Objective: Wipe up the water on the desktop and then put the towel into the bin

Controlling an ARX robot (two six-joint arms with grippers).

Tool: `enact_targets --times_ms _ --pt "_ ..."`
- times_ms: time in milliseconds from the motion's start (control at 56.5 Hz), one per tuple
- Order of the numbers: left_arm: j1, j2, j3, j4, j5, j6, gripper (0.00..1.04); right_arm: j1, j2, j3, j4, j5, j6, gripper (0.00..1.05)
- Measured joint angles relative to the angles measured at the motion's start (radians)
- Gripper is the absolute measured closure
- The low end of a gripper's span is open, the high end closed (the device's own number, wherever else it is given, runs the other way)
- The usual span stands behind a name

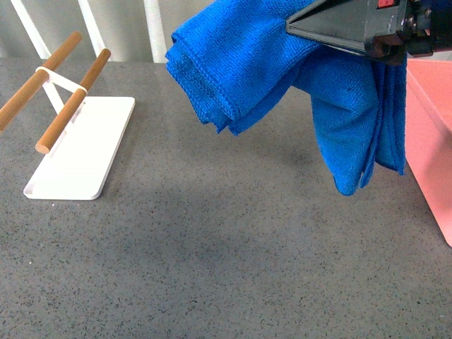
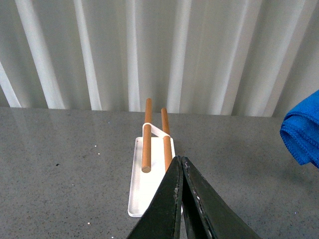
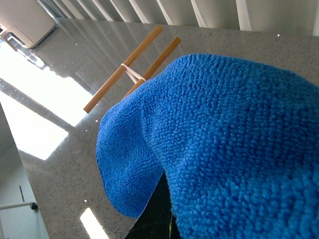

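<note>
The right claw was clamped on the blue towel, hanging clear above the desk; the pink bin lay just to its right (left claw pinched closed, empty, farther off).

— What sits at the left?
— A flat white tray. Two wooden rods slant up over it side by side, joined by a white bracket.
— And behind?
— White vertical slats.

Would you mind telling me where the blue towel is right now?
In the front view, the towel hangs clear of the desktop at upper right, held by the right hand, just left of the pink bin.
</note>
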Motion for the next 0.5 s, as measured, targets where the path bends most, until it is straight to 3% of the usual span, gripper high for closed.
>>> enact_targets --times_ms 177,212,283,442,496 --pt "0.000 -0.003 0.000 -0.004 0.000 0.000 1.01 0.003 -0.004 0.001 -0.006 0.001 -0.005 1.01" --pt "0.000 -0.003 0.000 -0.005 0.000 0.000 0.97 0.004 -0.004 0.001 -0.012 0.002 -0.006 1.01" --pt "0.000 -0.003 0.000 -0.005 0.000 0.000 0.81 0.007 0.000 0.006 -0.042 0.012 -0.019 1.01" --pt "0.000 -0.003 0.000 -0.005 0.000 0.000 0.56 0.013 0.066 0.050 -0.187 0.062 -0.107 1.01" --pt "0.000 -0.003 0.000 -0.005 0.000 0.000 0.42 0.012 0.116 0.082 -0.277 0.087 -0.161 1.01"
